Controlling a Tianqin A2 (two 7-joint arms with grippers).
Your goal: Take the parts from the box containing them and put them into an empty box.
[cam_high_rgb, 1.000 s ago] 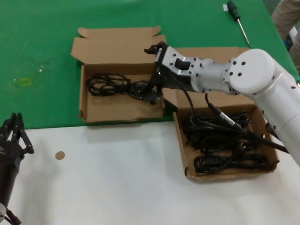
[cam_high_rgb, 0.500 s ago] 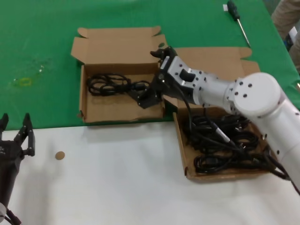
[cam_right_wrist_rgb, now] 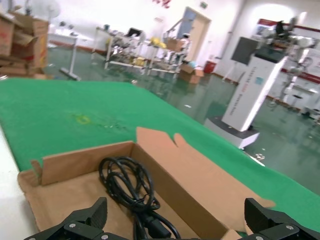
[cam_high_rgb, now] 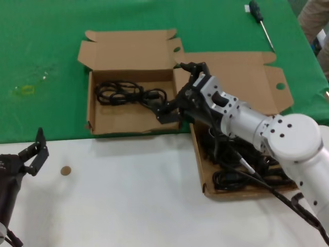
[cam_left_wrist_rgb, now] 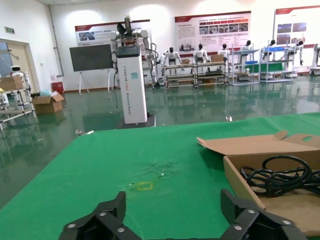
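Inside smaller box, unlabelled cable

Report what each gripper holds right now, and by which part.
Nothing is held. The right gripper is open over the smaller box, above the released cable. The left gripper is open and empty.

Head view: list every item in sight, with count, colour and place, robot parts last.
smaller box: one, brown cardboard, on the green cloth, lid open.
cable bundle: one, black, inside the smaller box.
larger box: one, brown cardboard, beside the smaller box, lid open.
cables: a heap, count unclear, black, in the larger box.
screwdriver: one, black handle, far on the green cloth.
disc: one, small and brown, on the white surface.
left gripper: fingers open, at the near left edge.
right gripper: fingers open, over the smaller box's right end.
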